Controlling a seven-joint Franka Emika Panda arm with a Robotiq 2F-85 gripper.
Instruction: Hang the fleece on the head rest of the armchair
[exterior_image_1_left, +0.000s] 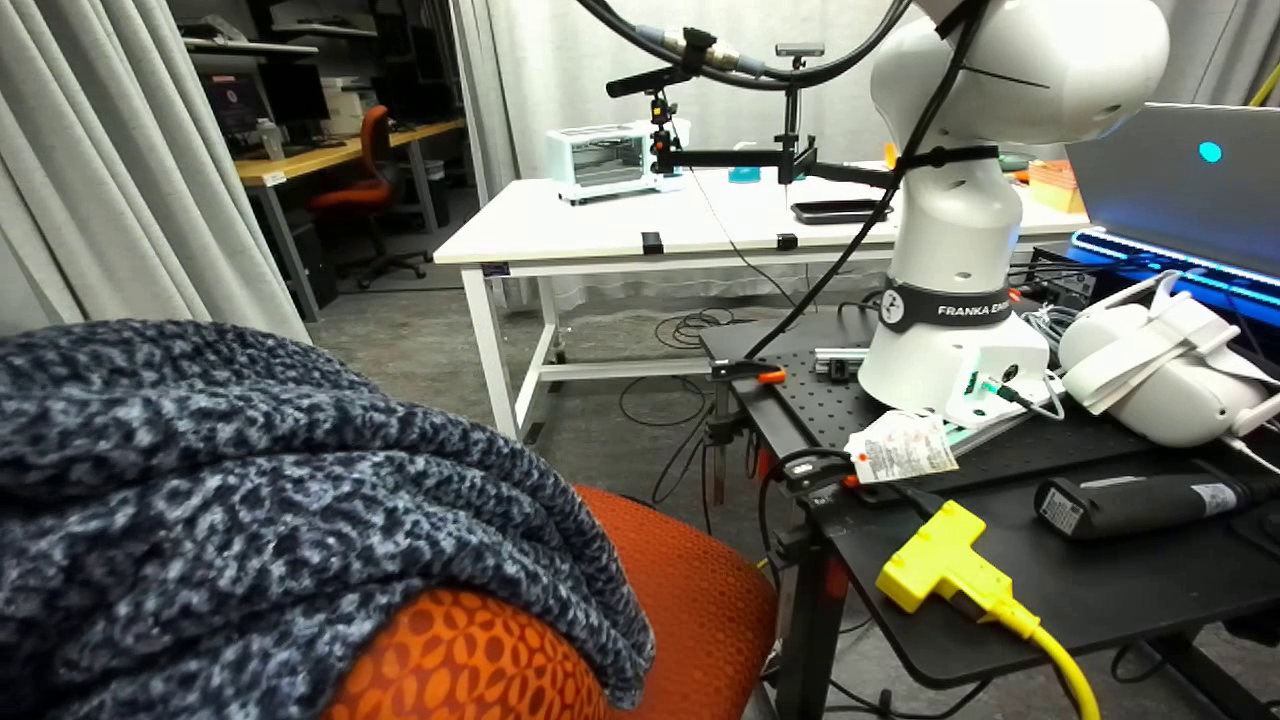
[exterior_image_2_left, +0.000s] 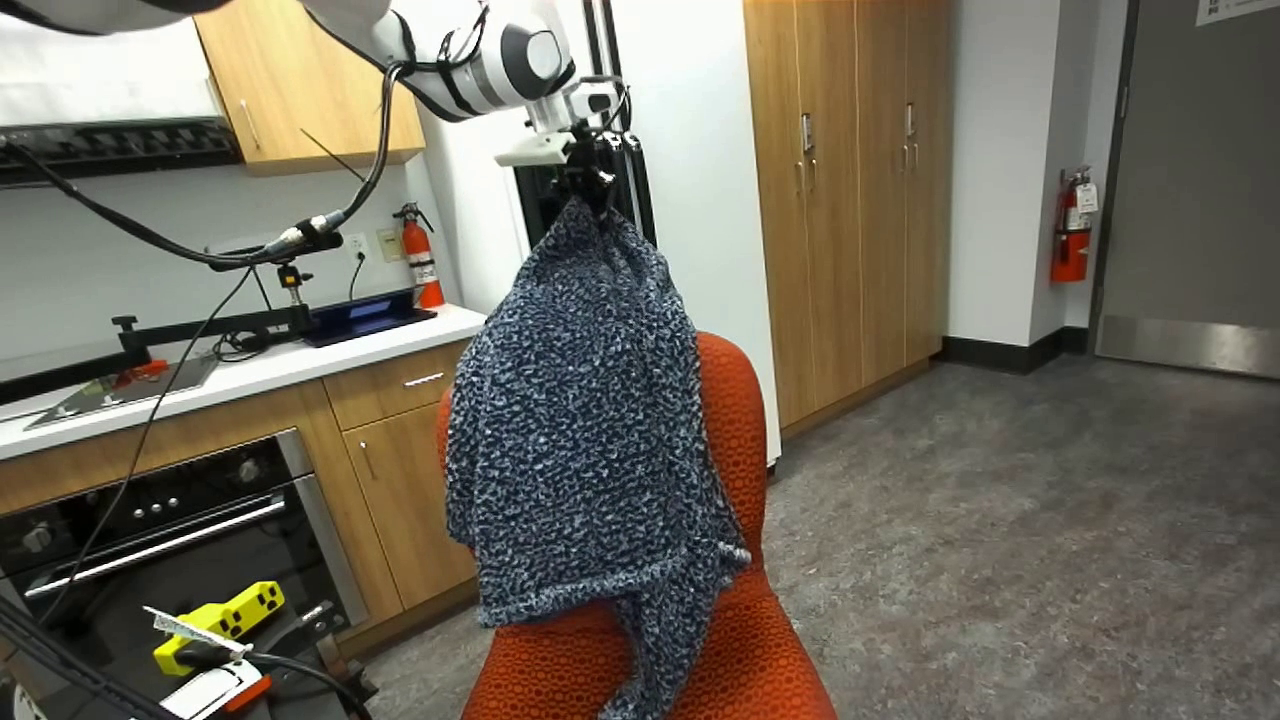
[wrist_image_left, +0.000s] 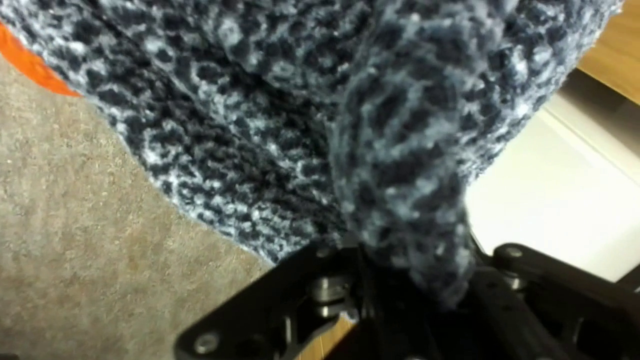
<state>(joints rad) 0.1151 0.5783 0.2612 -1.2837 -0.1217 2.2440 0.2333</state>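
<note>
Plainly "FRANKA" on the black band (exterior_image_1_left: 950, 310), fleece (exterior_image_2_left: 590, 430) in the claw (exterior_image_2_left: 588, 192).

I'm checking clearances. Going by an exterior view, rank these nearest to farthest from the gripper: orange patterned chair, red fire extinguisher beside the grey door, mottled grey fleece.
1. Mottled grey fleece: held in the gripper.
2. Orange patterned chair: below, partly covered.
3. Red fire extinguisher: far right, by the grey door.

In an exterior view, fleece (exterior_image_2_left: 590, 430) lies over the chair (exterior_image_2_left: 735, 430), right of the counter (exterior_image_2_left: 300, 361).
</note>
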